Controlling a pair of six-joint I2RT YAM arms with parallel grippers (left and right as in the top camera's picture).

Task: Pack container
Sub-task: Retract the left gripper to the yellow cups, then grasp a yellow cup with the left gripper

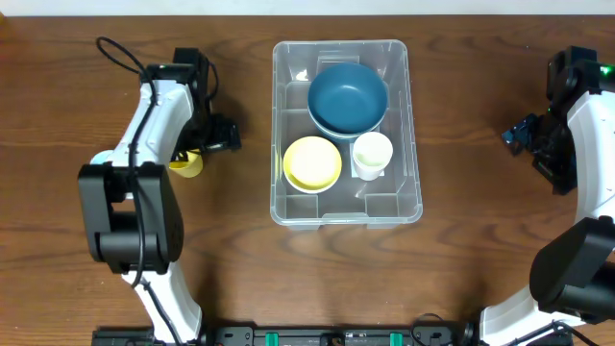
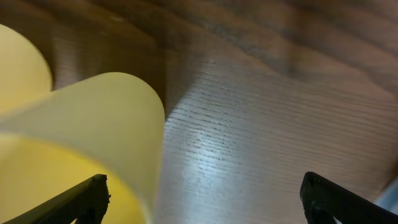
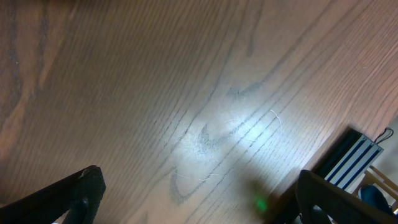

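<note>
The container [image 1: 415, 144], a large clear plastic bin, stands in the middle of the table. Inside it are a blue bowl [image 1: 347, 96], a yellow bowl [image 1: 312, 162] and a white cup [image 1: 372, 154]. A small yellow cup [image 1: 186, 163] sits on the table left of the bin, partly under my left arm. My left gripper [image 1: 213, 139] hangs open just beside it. The left wrist view shows the yellow cup [image 2: 81, 137] filling the left side, with the left gripper [image 2: 205, 186] wide open and one fingertip [image 2: 90, 196] in front of the cup. My right gripper [image 1: 524, 135] is open over bare wood.
In the right wrist view the right gripper [image 3: 200, 182] looks down on wood grain near the table's edge, with a striped black object [image 3: 351, 155] beyond it. Black arm bases [image 1: 336, 336] line the front edge.
</note>
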